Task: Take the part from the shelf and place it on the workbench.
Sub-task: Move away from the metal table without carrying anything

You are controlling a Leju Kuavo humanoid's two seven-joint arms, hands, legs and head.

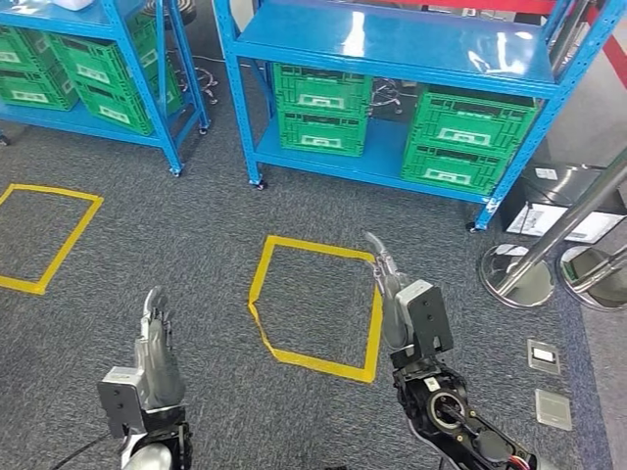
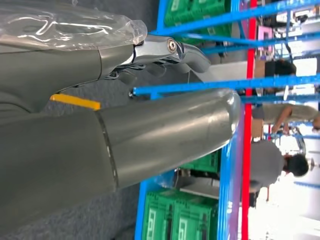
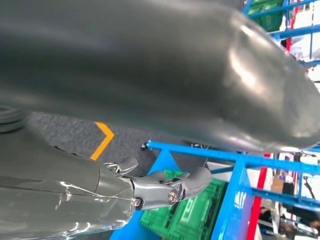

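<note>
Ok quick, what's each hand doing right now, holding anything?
Left hand: open, fingers extended, holding nothing.
Right hand: open, fingers extended, holding nothing.

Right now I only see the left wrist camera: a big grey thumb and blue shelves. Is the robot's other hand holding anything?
Observer: No. In the head view the right hand is empty, its fingers stretched forward over the edge of a yellow tape square on the carpet.
Operator: Is the part on the shelf in front?
Observer: I can't spot it. The blue shelf has a bare top board where I can see it. Underneath it are green crates, and I can't see inside them.
Operator: Anything I might bump into?
Observer: Possibly. Shiny metal post bases stand on the floor to the right of that shelf.
</note>
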